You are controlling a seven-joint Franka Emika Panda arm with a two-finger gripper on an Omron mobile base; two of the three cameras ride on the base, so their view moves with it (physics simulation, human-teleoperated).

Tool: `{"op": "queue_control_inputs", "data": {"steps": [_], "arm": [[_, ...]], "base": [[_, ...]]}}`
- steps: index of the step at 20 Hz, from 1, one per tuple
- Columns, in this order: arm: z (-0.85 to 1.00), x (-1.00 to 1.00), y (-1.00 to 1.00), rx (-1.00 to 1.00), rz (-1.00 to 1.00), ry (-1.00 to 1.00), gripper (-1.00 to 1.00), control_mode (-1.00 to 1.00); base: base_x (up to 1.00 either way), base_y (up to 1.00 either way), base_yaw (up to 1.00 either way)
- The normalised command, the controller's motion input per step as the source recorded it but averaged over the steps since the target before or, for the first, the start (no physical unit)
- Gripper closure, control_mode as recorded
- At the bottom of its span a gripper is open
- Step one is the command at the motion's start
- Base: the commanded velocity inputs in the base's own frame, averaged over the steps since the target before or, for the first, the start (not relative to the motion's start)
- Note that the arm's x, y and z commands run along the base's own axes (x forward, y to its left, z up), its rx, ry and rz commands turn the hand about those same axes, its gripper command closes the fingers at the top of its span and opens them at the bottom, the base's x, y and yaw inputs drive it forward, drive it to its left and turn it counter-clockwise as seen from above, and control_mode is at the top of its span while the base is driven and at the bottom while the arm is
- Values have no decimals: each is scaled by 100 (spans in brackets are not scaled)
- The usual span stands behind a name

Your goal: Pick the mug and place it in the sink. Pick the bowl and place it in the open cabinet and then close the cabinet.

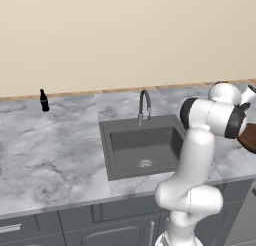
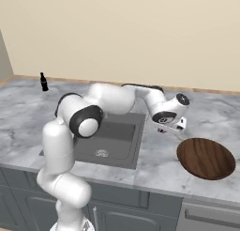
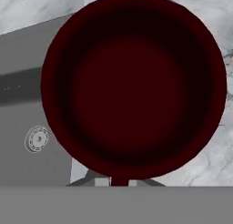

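Mug (image 3: 134, 86), dark red inside, mouth toward hand camera, clamped at its handle by the jaws, held above the table's marble just right of the sink (image 2: 112, 140). Gripper (image 2: 174, 127) hangs there. Bowl (image 2: 206, 158) rests near the table's front edge, right of the gripper. Black bottle (image 1: 44, 101) stands at back edge.

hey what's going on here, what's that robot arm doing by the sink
The white arm reaches over the marble counter and has its hand closed on a mug; the hand view looks straight down into the mug's dark red inside. The mug hangs near the right edge of the sink, partly over the basin, whose drain shows off to its side. The wooden bowl sits on the counter to the right, untouched. A small black bottle stands back by the wall.
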Motion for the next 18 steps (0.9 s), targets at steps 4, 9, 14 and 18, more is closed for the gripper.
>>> {"op": "queue_control_inputs", "data": {"steps": [4, 9, 14, 18], "arm": [[89, -46, 31, -18, 0, 3, 100, -100], [51, -68, 65, -7, 0, 26, 100, -100], [21, -69, 98, 0, -2, 15, 100, -100], [43, -43, 83, 1, -7, 7, 100, -100]], "base": [[0, 0, 0], [0, 0, 0], [0, 0, 0], [0, 0, 0]]}}
